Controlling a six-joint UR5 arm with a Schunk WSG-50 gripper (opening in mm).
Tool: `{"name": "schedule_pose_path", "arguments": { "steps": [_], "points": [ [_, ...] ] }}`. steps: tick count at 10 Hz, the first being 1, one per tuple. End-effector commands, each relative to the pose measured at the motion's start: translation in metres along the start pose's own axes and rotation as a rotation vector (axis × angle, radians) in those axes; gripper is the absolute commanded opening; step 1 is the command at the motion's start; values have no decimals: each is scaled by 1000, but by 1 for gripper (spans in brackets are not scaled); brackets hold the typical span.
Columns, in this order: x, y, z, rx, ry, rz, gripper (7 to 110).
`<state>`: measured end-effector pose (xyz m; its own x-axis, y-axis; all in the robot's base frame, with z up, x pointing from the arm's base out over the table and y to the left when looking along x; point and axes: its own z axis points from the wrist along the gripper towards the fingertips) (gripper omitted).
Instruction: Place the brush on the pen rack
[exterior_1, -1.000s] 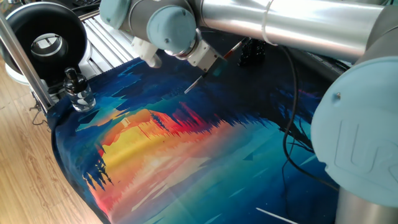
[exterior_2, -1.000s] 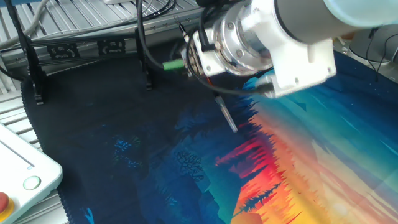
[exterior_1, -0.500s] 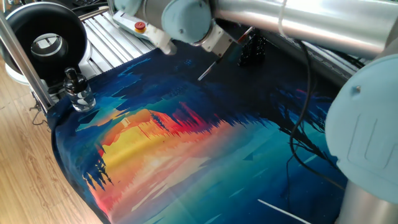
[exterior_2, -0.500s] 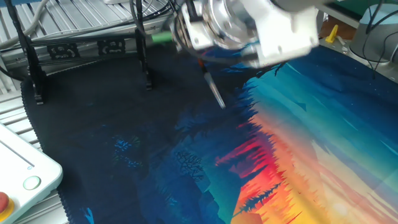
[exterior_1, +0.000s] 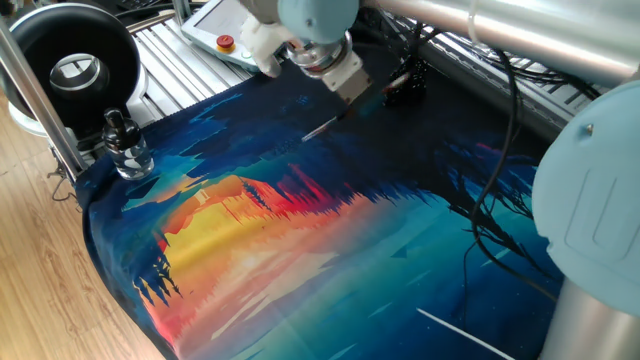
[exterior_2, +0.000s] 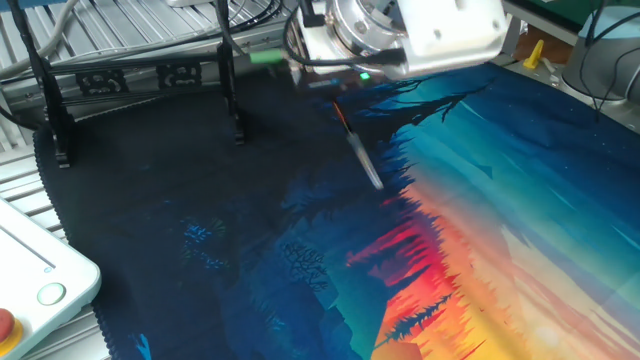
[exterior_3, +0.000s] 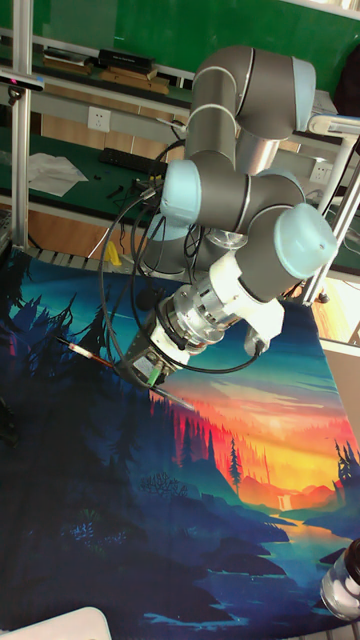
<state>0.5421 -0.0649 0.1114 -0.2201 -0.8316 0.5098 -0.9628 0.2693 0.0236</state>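
My gripper (exterior_1: 352, 100) is shut on the brush (exterior_1: 322, 127), which hangs tilted above the dark far part of the painted mat. Its pale silvery handle sticks out toward the mat's middle. From the other fixed view the brush (exterior_2: 362, 158) slants down out of the gripper (exterior_2: 336, 96), reddish near the fingers. In the tall view the brush (exterior_3: 90, 354) crosses the gripper (exterior_3: 137, 372), dark tip to the left. The pen rack (exterior_1: 408, 84), a small black notched stand, sits just right of the gripper, partly hidden by cables.
A clear glass bottle (exterior_1: 126, 150) with a black stopper stands at the mat's left corner beside a black round device (exterior_1: 75, 62). A white thin rod (exterior_1: 462, 331) lies at the front right. A white control box (exterior_2: 40, 280) sits at the mat's edge.
The gripper has carried the brush toward the back right, closer to the pen rack. The wrist has turned, so the brush lies flatter.
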Motion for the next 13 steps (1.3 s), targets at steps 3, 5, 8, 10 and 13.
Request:
{"name": "schedule_pose_path", "arguments": {
  "steps": [3,5,8,10,13],
  "points": [
    [-75,25,-15,-123,-309,138,7],
    [-69,16,-12,-85,-285,129,7],
    [-44,6,-6,-38,-185,113,7],
    [-40,4,-5,-30,-172,143,7],
    [5,-1,-1,2,9,160,7]
  ]
}}
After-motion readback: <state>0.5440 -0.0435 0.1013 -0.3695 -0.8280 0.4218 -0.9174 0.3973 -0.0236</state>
